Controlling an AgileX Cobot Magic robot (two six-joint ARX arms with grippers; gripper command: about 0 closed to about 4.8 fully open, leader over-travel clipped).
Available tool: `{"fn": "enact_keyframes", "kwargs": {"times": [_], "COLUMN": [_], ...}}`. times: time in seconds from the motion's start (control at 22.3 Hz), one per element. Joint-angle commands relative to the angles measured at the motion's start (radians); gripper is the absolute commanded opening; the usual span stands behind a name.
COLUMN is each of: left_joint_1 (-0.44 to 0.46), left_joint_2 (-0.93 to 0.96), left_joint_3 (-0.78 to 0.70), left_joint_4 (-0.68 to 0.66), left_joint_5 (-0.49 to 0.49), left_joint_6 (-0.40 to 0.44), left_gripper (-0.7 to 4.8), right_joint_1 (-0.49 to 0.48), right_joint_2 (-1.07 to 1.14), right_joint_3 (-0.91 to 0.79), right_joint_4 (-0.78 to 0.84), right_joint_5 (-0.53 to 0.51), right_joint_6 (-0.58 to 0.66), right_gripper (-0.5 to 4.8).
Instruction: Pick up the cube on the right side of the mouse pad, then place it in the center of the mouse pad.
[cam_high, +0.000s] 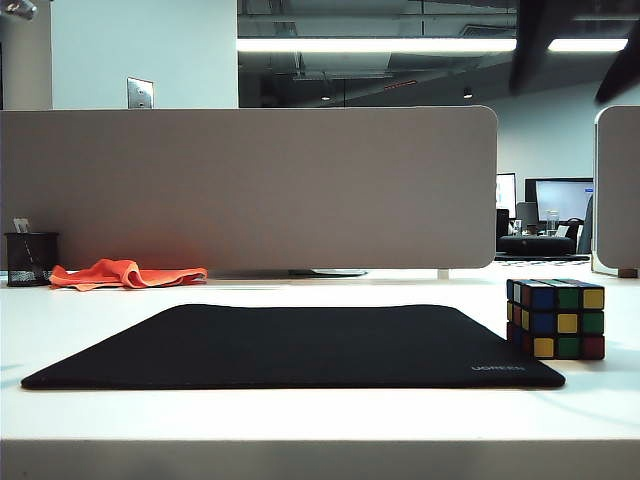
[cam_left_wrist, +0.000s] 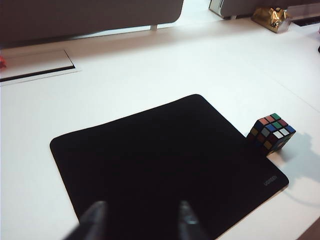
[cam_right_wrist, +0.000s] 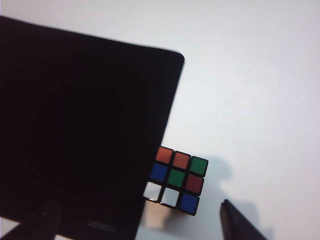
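The cube (cam_high: 556, 318) sits on the white table just off the right edge of the black mouse pad (cam_high: 300, 345), near the corner with grey lettering. My left gripper (cam_left_wrist: 141, 220) hangs open over the near part of the mouse pad (cam_left_wrist: 160, 160), with the cube (cam_left_wrist: 271, 132) far off to one side. My right gripper (cam_right_wrist: 139, 220) is open wide above the pad's edge (cam_right_wrist: 75, 115). The cube (cam_right_wrist: 176, 179) lies just ahead of its fingertips, within the span of the gap and untouched. The right gripper's fingertips show at the top right of the exterior view.
An orange cloth (cam_high: 125, 273) and a black mesh pen cup (cam_high: 30, 258) lie at the back left by the grey partition (cam_high: 250, 185). A second partition (cam_high: 618, 190) stands at the far right. A cable slot (cam_left_wrist: 35, 67) and a gold object (cam_left_wrist: 271, 17) lie beyond the pad.
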Motion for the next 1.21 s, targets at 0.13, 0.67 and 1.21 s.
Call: {"fn": "enact_keyframes", "kwargs": {"times": [0.13,0.67,1.21], "left_joint_1": [0.0,-0.001,-0.019], "left_joint_2": [0.022,0.043,0.043], "left_joint_3": [0.004,0.004,0.004], "left_joint_4": [-0.03,-0.024,-0.024], "left_joint_5": [0.002,0.032,0.031], "left_joint_6": [0.002,-0.001,-0.001], "left_gripper": [1.98,2.56,2.56], "right_joint_1": [0.001,-0.002,-0.016], "right_joint_2": [0.159,0.524,0.586], "right_joint_3": [0.019,0.158,0.156], "right_joint_4": [0.02,-0.068,-0.076], "right_joint_5": [0.112,0.141,0.164], "right_joint_6": [0.013,0.206,0.279], "right_gripper": [4.79,4.79,4.79]}}
